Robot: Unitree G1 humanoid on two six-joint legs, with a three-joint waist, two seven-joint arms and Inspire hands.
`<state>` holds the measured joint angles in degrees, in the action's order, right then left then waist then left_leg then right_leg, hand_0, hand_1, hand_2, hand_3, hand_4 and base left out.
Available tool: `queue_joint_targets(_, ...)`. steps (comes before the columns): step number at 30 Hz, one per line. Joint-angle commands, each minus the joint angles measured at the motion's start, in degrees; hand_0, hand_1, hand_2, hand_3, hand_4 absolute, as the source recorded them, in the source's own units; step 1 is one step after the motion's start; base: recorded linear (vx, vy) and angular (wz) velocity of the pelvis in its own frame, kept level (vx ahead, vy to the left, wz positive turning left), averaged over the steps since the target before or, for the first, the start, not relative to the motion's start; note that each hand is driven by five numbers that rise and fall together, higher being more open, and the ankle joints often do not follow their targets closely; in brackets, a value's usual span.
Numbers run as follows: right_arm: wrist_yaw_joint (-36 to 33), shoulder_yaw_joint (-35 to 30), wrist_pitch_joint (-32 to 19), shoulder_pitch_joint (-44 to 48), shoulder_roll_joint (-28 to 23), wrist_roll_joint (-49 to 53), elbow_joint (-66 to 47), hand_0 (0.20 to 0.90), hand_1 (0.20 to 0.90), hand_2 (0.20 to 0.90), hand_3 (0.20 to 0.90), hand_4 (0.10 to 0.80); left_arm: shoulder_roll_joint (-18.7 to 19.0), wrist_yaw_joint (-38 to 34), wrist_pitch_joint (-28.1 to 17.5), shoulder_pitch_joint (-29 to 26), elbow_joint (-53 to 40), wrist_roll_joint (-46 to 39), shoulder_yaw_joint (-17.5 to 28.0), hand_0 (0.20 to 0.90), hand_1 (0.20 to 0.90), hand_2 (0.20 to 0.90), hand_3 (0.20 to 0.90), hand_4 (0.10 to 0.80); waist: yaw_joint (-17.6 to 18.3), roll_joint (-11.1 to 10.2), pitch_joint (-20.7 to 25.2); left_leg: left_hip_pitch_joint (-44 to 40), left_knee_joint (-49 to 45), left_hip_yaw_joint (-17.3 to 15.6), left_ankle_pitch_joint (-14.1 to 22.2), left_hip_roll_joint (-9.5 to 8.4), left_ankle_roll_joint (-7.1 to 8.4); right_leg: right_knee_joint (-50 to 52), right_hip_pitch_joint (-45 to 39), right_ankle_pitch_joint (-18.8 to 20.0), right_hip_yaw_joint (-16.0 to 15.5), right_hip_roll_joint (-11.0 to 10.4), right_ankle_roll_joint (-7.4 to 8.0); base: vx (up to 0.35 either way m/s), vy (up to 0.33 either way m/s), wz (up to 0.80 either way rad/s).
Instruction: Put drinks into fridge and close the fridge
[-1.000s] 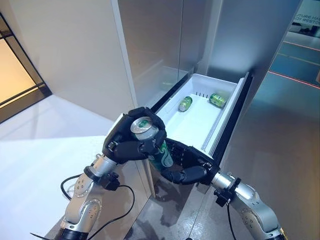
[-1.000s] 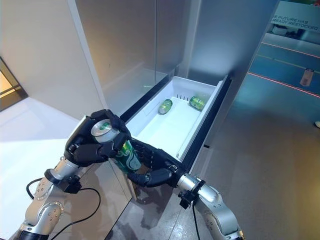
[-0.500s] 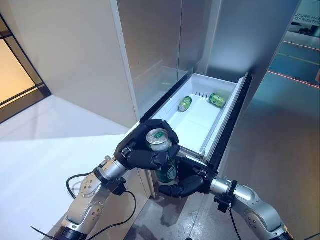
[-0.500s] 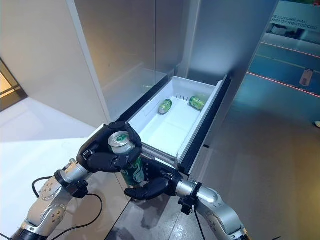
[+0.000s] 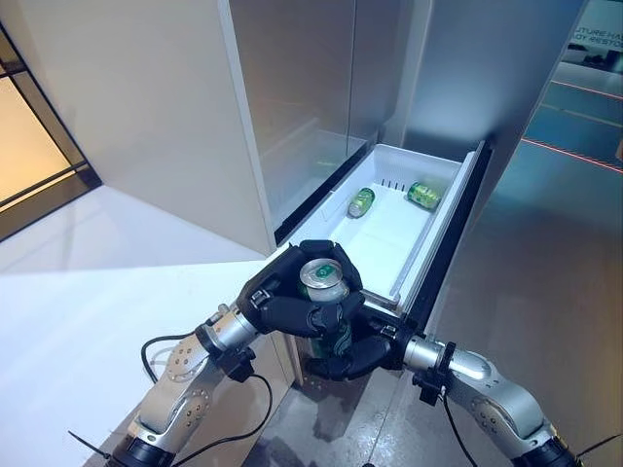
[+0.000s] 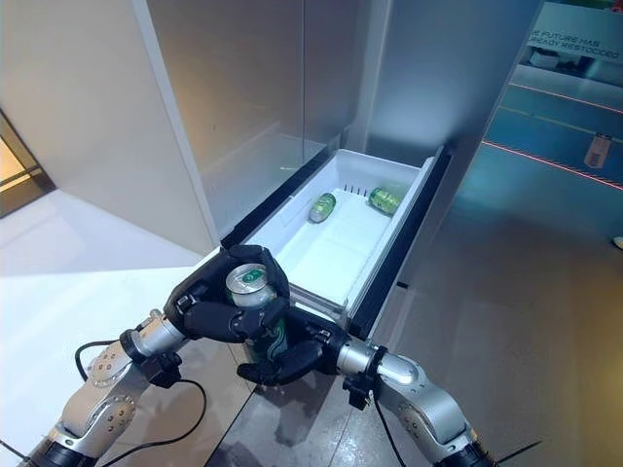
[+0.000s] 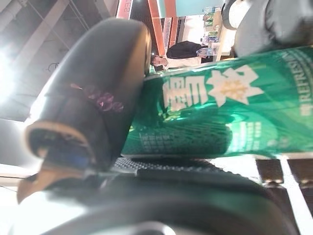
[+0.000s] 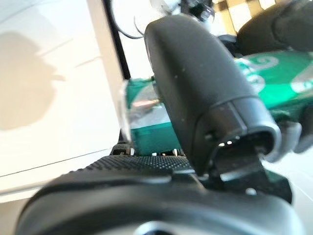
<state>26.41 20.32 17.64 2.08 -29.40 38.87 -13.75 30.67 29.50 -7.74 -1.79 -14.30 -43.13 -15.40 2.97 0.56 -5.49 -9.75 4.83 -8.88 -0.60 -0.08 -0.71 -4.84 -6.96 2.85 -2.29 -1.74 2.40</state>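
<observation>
I hold a green drink can [image 5: 322, 277] upright just before the near end of the open white fridge drawer [image 5: 380, 241]. My left hand [image 5: 290, 309] is shut on its top part from the left. Below it, my right hand [image 5: 368, 354] is open round the can's lower part. The left wrist view shows the can [image 7: 230, 112] lying against my left thumb [image 7: 93, 98]. In the right wrist view my right thumb [image 8: 205, 88] crosses the can [image 8: 146, 120]. Two more green cans [image 5: 361, 201] [image 5: 423, 195] lie on their sides at the drawer's far end.
The drawer's dark front panel [image 5: 456, 233] stands along its right side, over the grey floor [image 5: 545, 263]. The tall fridge body [image 5: 292, 97] rises behind the drawer. A white counter [image 5: 88, 321] spreads to my left.
Both hands have carried the can to the right and lower, from beside the counter's edge to just before the drawer's near end. The right hand has stayed open under the can.
</observation>
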Motion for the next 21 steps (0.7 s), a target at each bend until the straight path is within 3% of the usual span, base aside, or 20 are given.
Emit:
queue_joint_targets(1, -1.3, -1.0, -2.5, 9.7, 6.4, 13.6, -6.1, 0.900, 0.900, 0.900, 0.900, 0.800, -4.2, 0.3, -4.6, -10.8, -4.3, -5.4, -1.0, 0.300, 0.300, 0.300, 0.200, 0.100, -1.0, -1.3, 2.9, -0.7, -0.2, 3.9, 3.1, -2.34, -1.66, 2.2, -0.3, -2.4, 0.4, 1.6, 1.35, 0.000, 0.000, 0.00)
queue_joint_targets(13, 0.1, 1.7, 2.3, 9.5, 5.8, 13.5, -4.4, 0.900, 0.900, 0.900, 0.900, 0.800, -3.3, -0.5, -6.1, -11.1, -3.6, -6.9, -2.3, 0.300, 0.300, 0.300, 0.200, 0.100, -1.1, -1.5, 3.1, -0.7, -0.1, 3.9, 3.0, -2.38, -1.54, 1.7, -0.4, -2.2, 0.3, 1.6, 1.31, 0.000, 0.000, 0.00)
queue_joint_targets(14, 0.7, 2.0, 3.0, 9.5, 5.4, 12.9, -4.3, 0.865, 0.865, 0.865, 0.859, 0.759, -3.2, -0.6, -6.1, -11.2, -3.8, -7.1, -2.4, 0.300, 0.300, 0.300, 0.200, 0.100, -1.1, -1.5, 3.1, -0.7, -0.1, 4.0, 2.9, -2.42, -1.58, 1.7, -0.4, -2.2, 0.4, 1.7, 1.27, 0.000, 0.000, 0.00)
queue_joint_targets(15, 0.8, 2.3, 3.3, 9.5, 5.2, 12.6, -4.3, 0.745, 0.745, 0.745, 0.719, 0.619, -3.0, -0.7, -6.3, -11.3, -3.8, -7.2, -2.5, 0.300, 0.300, 0.300, 0.200, 0.100, -1.1, -1.5, 3.1, -0.7, -0.1, 4.1, 2.9, -2.43, -1.59, 1.8, -0.4, -2.2, 0.6, 1.8, 1.23, 0.000, 0.000, 0.00)
queue_joint_targets(16, 1.5, 2.5, 3.8, 9.5, 4.6, 12.6, -4.3, 0.484, 0.484, 0.484, 0.414, 0.314, -2.8, -0.5, -6.3, -11.3, -3.9, -7.6, -2.7, 0.300, 0.300, 0.300, 0.200, 0.100, -1.1, -1.5, 3.1, -0.7, -0.1, 4.2, 2.9, -2.47, -1.65, 1.8, -0.4, -2.3, 0.8, 1.8, 1.17, 0.000, 0.000, 0.00)
queue_joint_targets(17, 1.5, 2.6, 3.9, 9.4, 4.5, 12.8, -4.3, 0.300, 0.300, 0.300, 0.200, 0.100, -2.8, -0.4, -6.2, -11.3, -3.9, -8.0, -2.8, 0.300, 0.300, 0.300, 0.200, 0.100, -1.0, -1.5, 3.1, -0.7, -0.1, 4.3, 2.9, -2.48, -1.67, 1.8, -0.4, -2.3, 0.8, 1.9, 1.15, 0.000, 0.000, 0.00)
queue_joint_targets(21, 0.6, 2.7, 4.1, 9.0, 3.5, 12.6, -5.1, 0.300, 0.300, 0.300, 0.200, 0.100, -2.5, -0.3, -5.8, -11.1, -4.4, -9.4, -2.8, 0.300, 0.300, 0.300, 0.200, 0.100, -0.9, -1.6, 2.9, -0.8, -0.2, 4.8, 2.9, -2.64, -1.76, 2.0, -0.5, -2.4, 1.3, 2.0, 1.08, 0.000, 0.000, 0.00)
